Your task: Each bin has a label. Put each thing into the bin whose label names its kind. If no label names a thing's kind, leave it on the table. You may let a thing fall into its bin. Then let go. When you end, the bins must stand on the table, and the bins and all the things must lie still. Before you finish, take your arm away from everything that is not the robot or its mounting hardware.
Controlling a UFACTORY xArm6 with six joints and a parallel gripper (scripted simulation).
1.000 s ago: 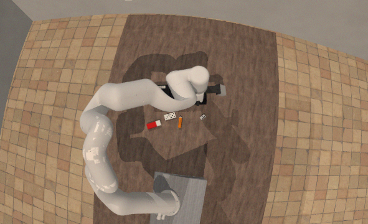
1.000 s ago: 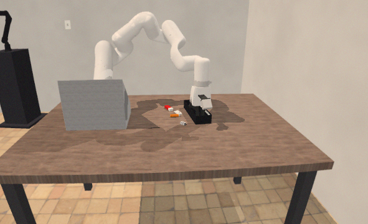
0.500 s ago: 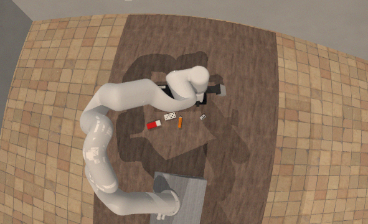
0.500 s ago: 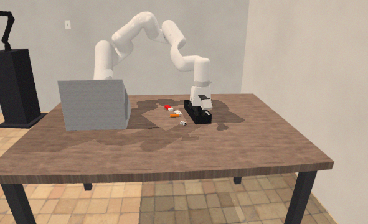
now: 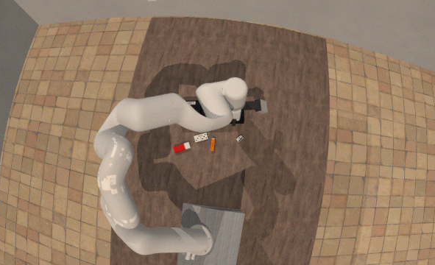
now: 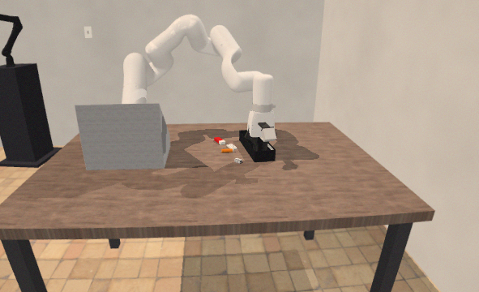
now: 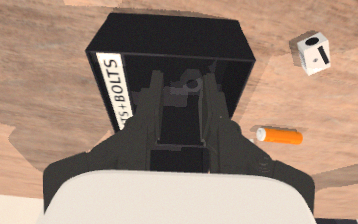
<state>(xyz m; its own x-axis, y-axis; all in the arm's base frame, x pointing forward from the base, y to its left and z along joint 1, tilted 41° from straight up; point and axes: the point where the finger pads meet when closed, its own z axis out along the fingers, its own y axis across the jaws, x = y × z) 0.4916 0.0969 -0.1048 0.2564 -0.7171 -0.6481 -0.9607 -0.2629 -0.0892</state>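
My gripper (image 7: 182,87) (image 6: 259,143) is partly open, its fingertips down inside the black NUTS+BOLTS bin (image 7: 170,40) (image 6: 264,156). A dark grey piece with a round ring end (image 7: 192,83) shows in the bin between and below the fingertips, not gripped; its full shape is unclear. A white block with black marks (image 5: 240,138) (image 6: 238,161) (image 7: 314,55), an orange cylinder (image 5: 213,144) (image 6: 227,150) (image 7: 282,136), a white domino (image 5: 201,138) (image 6: 231,146) and a red-and-white block (image 5: 181,148) (image 6: 219,140) lie on the table. The arm hides much of the bins from above.
More black bin (image 5: 195,107) lies along the same row, its label unreadable. A large grey box (image 5: 217,228) (image 6: 121,135) stands near the arm's base. The loose things lie on the base side of the bins.
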